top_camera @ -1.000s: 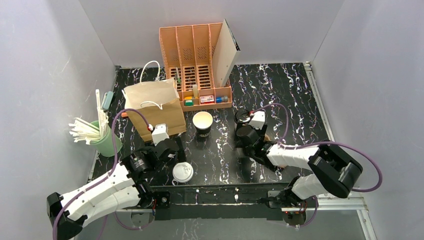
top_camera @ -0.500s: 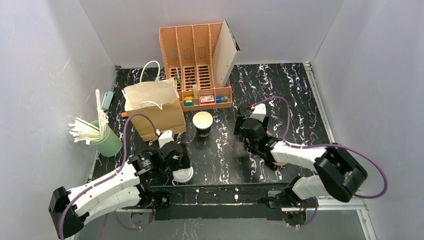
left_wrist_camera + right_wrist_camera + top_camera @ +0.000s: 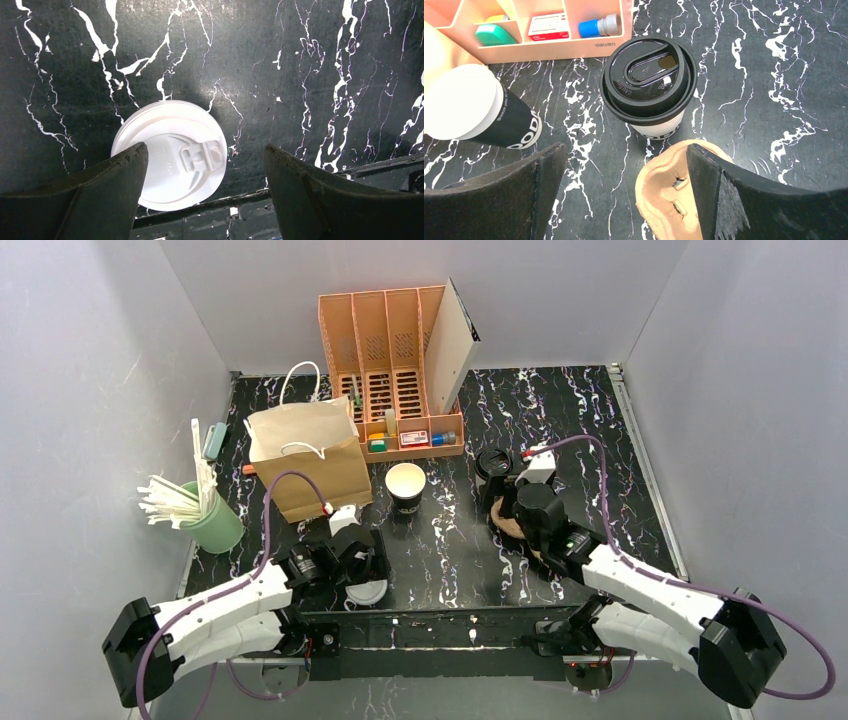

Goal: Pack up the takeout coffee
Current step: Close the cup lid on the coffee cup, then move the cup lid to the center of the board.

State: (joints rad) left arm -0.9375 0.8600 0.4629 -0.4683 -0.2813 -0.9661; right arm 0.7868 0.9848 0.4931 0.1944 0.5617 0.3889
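Early: small white paper cup w/ black round plastic lid (image 3: 648,85) sits on surface (image 3: 764,100), not yet in brown paper bag (image 3: 318,472). Left fingers (image 3: 85,200), right fingers (image 3: 499,195) open, empty.

Left arm: we see it slid fwd/right; left gripper (image 3: 205,155) now over white lid (image 3: 170,150), prev. beside it.
Right arm: swung right; right gripper (image 3: 626,160) backed off lidded coffee cup (image 3: 647,80), which we now see whole.
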